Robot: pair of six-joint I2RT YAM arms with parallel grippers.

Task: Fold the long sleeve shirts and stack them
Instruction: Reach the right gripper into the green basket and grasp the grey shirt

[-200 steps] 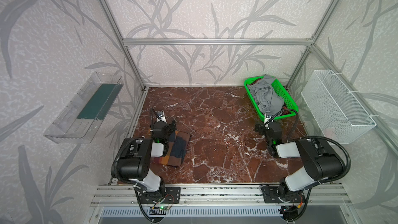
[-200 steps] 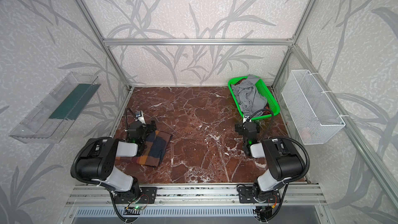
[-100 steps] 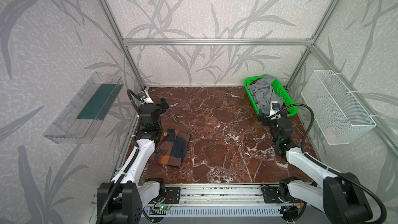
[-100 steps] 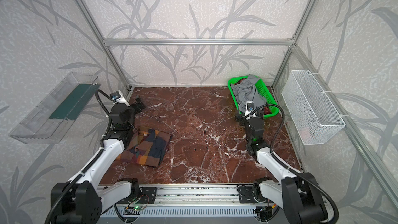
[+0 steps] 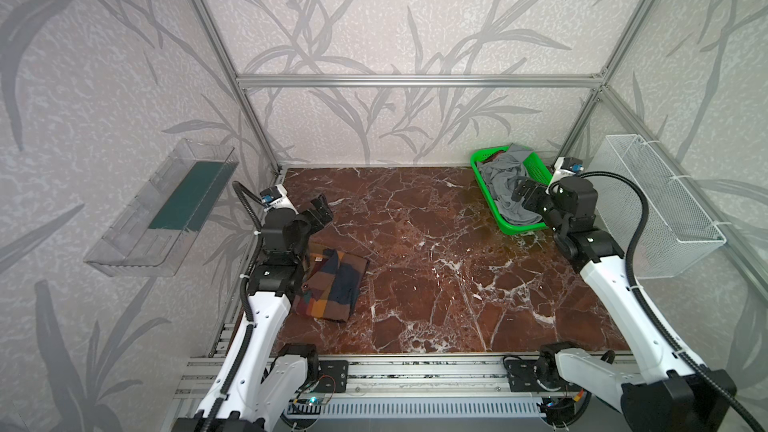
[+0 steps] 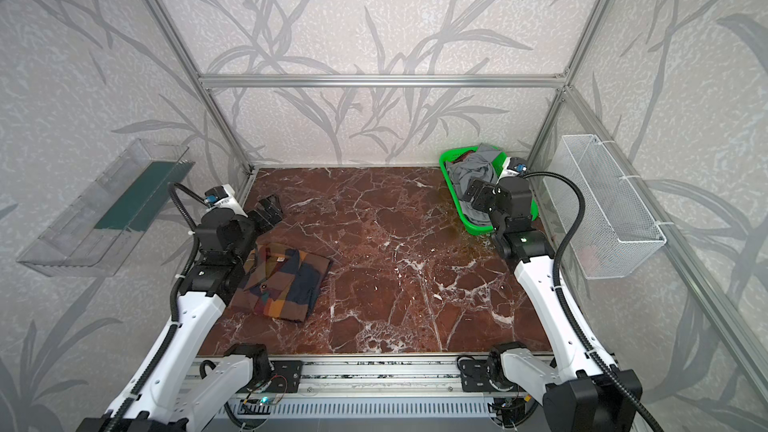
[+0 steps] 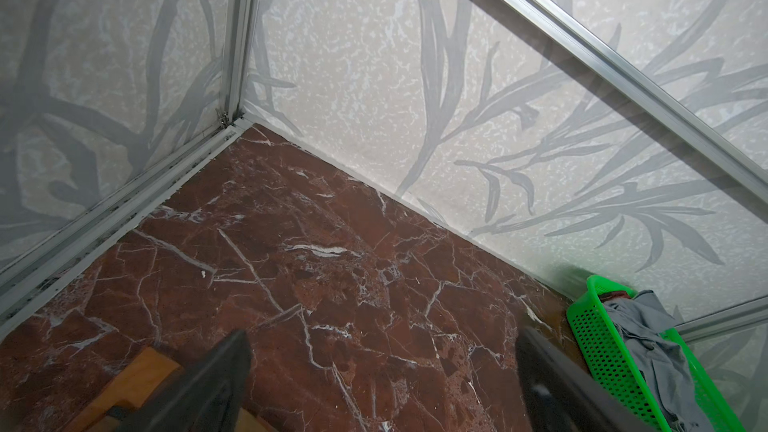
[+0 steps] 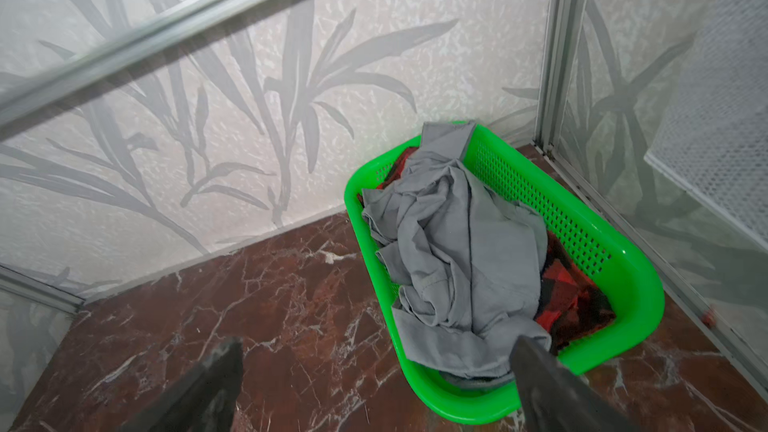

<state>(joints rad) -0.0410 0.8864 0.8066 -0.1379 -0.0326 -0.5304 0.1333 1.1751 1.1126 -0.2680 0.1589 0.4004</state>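
A folded checked shirt [image 5: 328,284] [image 6: 282,284] in orange, brown and navy lies flat on the marble table at the left front. Just behind it, my left gripper [image 5: 320,211] [image 6: 269,211] [image 7: 382,338] hangs open and empty above bare marble; an orange patch of that shirt [image 7: 137,380] shows beside one finger. A crumpled grey shirt [image 5: 505,184] [image 6: 473,176] [image 8: 453,251] fills a green basket [image 5: 521,228] [image 6: 478,228] [image 8: 602,251] at the back right. My right gripper [image 5: 524,195] [image 6: 478,195] [image 8: 376,342] is open above the basket's near end, holding nothing.
A red and black garment [image 8: 565,292] lies under the grey shirt in the basket. A white wire basket [image 5: 660,209] hangs on the right wall and a clear tray [image 5: 166,209] on the left wall. Aluminium frame posts stand at the back corners.
Both arms have risen from their low folded pose at the front. The left gripper has lifted off the checked shirt, and the right gripper has risen almost straight up by the basket's near end.
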